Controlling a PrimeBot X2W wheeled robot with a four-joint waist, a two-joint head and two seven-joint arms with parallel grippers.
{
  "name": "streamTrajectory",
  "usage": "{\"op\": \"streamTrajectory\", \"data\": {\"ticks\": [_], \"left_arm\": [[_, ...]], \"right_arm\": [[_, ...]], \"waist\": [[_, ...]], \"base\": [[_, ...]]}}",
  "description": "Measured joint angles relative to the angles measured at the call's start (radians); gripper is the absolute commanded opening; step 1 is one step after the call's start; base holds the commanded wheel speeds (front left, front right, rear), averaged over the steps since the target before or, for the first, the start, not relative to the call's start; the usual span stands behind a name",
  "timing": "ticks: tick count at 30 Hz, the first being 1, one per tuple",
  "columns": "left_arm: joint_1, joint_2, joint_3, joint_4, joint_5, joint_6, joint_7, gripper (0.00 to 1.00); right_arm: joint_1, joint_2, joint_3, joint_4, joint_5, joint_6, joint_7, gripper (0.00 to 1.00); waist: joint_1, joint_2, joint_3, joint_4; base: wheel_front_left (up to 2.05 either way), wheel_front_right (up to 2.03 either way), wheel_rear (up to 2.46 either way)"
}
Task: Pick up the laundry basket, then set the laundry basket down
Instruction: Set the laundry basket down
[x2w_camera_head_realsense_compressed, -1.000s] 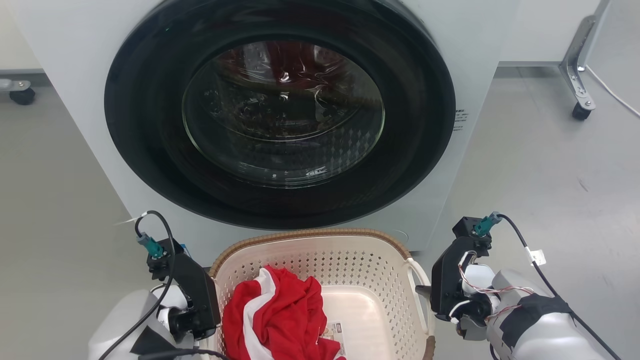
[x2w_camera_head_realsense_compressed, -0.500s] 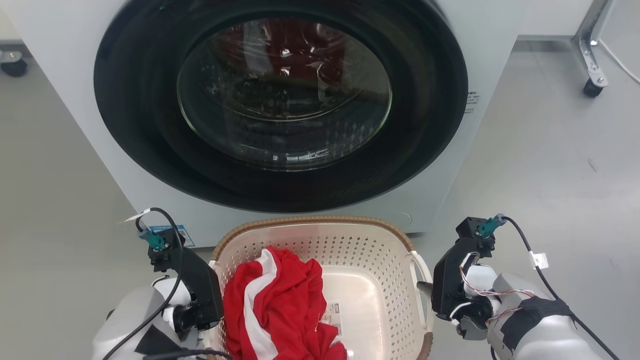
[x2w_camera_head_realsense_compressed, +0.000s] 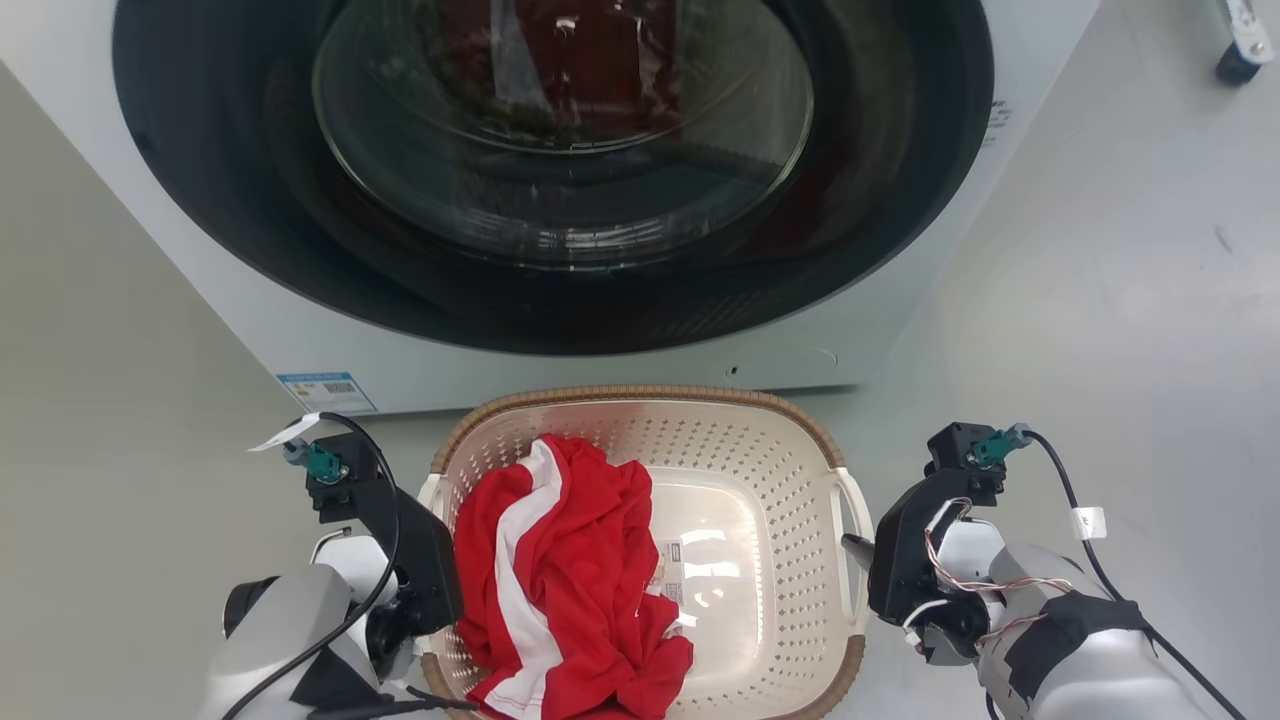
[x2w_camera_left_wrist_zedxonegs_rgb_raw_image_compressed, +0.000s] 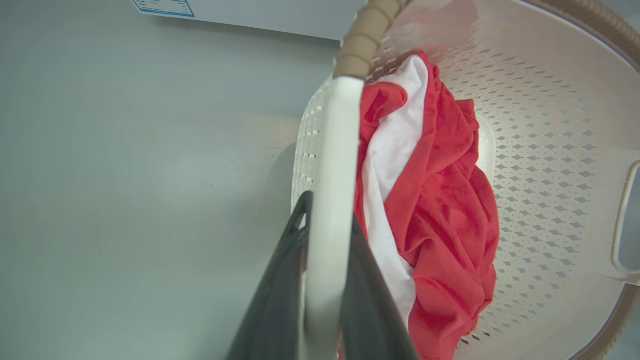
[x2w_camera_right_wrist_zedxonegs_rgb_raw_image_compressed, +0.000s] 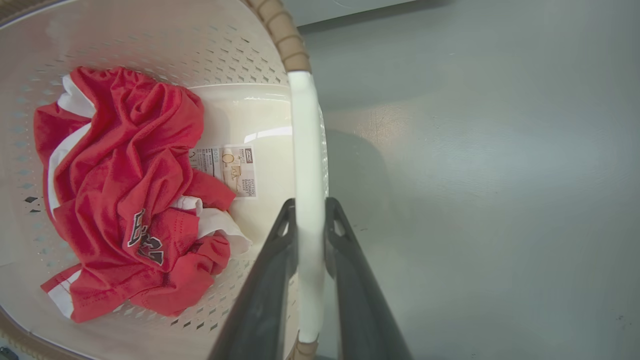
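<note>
On the left, the left pincer (x2w_camera_left_wrist_zedxonegs_rgb_raw_image_compressed: 327, 220) is clenched on the left handle (x2w_camera_left_wrist_zedxonegs_rgb_raw_image_compressed: 332, 150) of the laundry basket (x2w_camera_head_realsense_compressed: 640, 395), a finger each side of the white bar, a grip that looks set for a level, two-sided carry. The basket sits between the arms, near the washing machine (x2w_camera_head_realsense_compressed: 600, 370) and its shut door, with a red-and-white jersey (x2w_camera_head_realsense_compressed: 560, 570) heaped in its left half. The right pincer (x2w_camera_right_wrist_zedxonegs_rgb_raw_image_compressed: 310, 210) mirrors it, clamped on the right handle (x2w_camera_right_wrist_zedxonegs_rgb_raw_image_compressed: 306, 150). Below is smooth grey floor (x2w_camera_head_realsense_compressed: 1100, 300). Whether the base touches it, I cannot tell.
</note>
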Motion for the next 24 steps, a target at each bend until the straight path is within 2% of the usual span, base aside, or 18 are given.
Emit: {"op": "streamTrajectory", "data": {"ticks": [24], "left_arm": [[-0.012, -0.014, -0.039, -0.028, 0.041, 0.046, -0.239, 0.0]], "right_arm": [[-0.055, -0.017, 0.034, -0.023, -0.071, -0.009, -0.231, 0.0]], "waist": [[0.0001, 0.0, 0.301, 0.002]], "base": [[0.0, 0.0, 0.0]]}}
